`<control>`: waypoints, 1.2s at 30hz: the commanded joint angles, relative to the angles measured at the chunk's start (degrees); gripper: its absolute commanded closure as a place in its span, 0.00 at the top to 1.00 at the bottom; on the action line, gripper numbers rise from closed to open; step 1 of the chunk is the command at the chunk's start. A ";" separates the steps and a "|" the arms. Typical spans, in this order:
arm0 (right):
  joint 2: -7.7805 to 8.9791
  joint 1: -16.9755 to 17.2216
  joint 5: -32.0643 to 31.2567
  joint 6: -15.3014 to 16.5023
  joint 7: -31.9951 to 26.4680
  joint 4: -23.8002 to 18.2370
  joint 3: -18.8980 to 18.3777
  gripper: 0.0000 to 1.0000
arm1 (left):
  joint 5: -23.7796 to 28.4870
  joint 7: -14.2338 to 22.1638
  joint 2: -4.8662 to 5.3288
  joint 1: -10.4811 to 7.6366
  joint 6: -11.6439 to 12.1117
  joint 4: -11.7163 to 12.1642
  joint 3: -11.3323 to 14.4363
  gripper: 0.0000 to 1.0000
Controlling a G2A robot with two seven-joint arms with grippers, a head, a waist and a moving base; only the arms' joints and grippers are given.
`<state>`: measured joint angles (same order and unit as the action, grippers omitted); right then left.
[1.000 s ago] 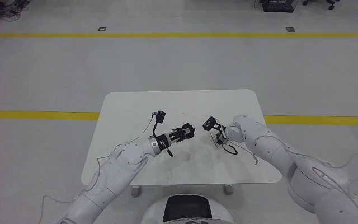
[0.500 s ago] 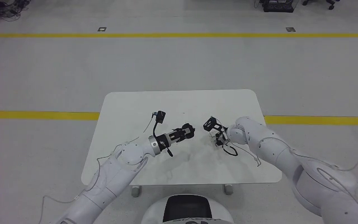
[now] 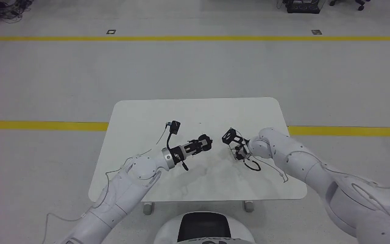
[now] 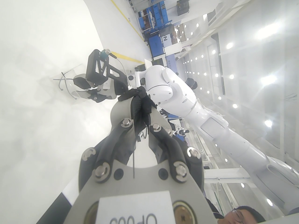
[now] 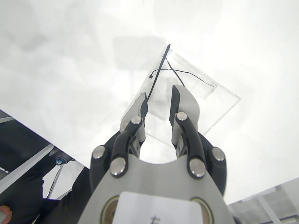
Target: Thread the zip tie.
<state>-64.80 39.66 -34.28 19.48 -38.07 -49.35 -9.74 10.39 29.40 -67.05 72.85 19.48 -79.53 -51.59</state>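
The right gripper (image 5: 160,92) hangs low over a clear block (image 5: 210,108) that stands on the white counter (image 5: 70,47), right of the counter's middle. Its fingers are spread, with open space between the two pads. A black zip tie (image 5: 158,71) leans up along one corner of the clear block. Its lower end meets the tip of one finger, while the other finger stands apart from it, and its upper end pokes just past the block's top corner. A thinner black strand (image 5: 186,72) crosses the zip tie near the top and curves away along the block's far edge; whether it is a second tie or part of the same one cannot be told. Seen from above, the dark loops lie just beside the right gripper, on the side toward the near edge of the counter. The left gripper (image 4: 139,103) is held above the counter near its middle, pointing at the right gripper, close to it but not touching. Its fingers are pressed together on a black bundle (image 4: 137,94) that sticks out past their tips, and one thin dark strand trails back from it between the fingers toward the palm. What the bundle is made of cannot be told.
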 commanded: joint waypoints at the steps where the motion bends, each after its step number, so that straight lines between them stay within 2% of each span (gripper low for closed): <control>1: 0.01 0.02 0.07 0.00 -0.12 -0.10 0.00 0.24 | 0.00 0.00 0.00 0.00 0.00 0.00 0.00 0.00; 9: -0.51 0.10 0.35 0.00 -0.87 0.21 0.00 0.24 | 0.00 0.00 0.00 0.00 0.00 0.00 0.00 0.00; 25: -2.57 0.03 0.06 0.00 -1.74 2.83 0.00 0.24 | 0.00 0.00 0.00 0.00 0.00 0.00 0.00 0.00; 36: -3.77 -0.26 -0.35 0.00 -2.00 4.59 0.00 0.16 | 0.00 0.00 0.00 0.00 0.00 0.00 0.00 0.00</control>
<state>-68.52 39.42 -34.61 19.48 -40.06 -44.82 -9.74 10.39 29.40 -67.05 72.85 19.48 -79.53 -51.59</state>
